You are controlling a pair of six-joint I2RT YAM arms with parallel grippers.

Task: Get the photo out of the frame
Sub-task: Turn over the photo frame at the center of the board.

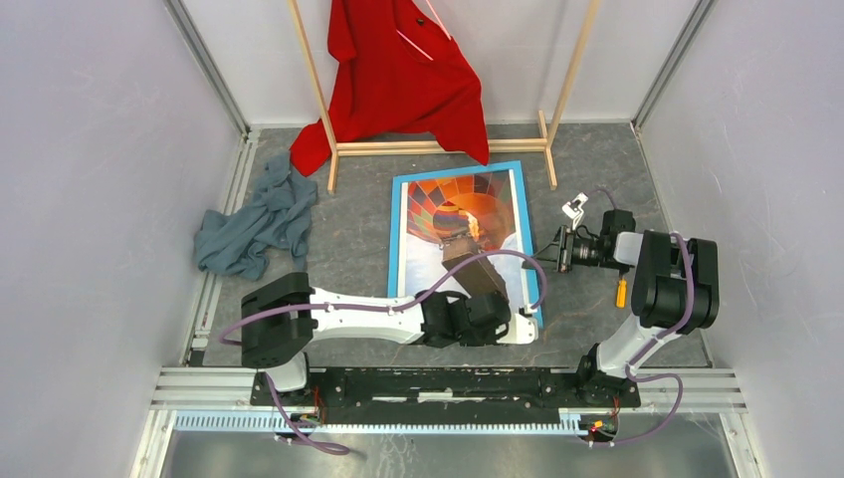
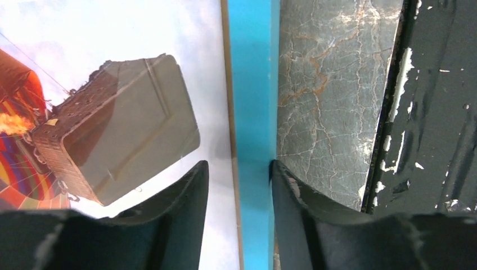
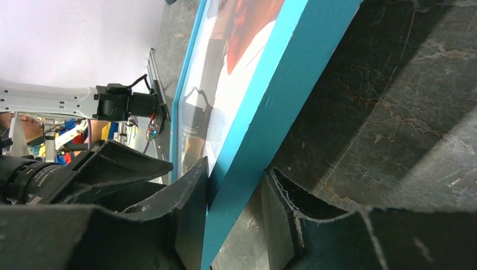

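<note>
The right claw (image 3: 233, 211) straddles the frame's (image 3: 275, 107) blue edge, jaws apart, over the dark marbled table (image 3: 394, 112).

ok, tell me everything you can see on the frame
The frame is a thin rectangle with a light blue border, face up, its near side held up off the dark marbled table. The balloon photo sits inside under a glossy front. The left gripper stands open astride its near border. The right gripper brackets its right edge, grip unclear.
</note>
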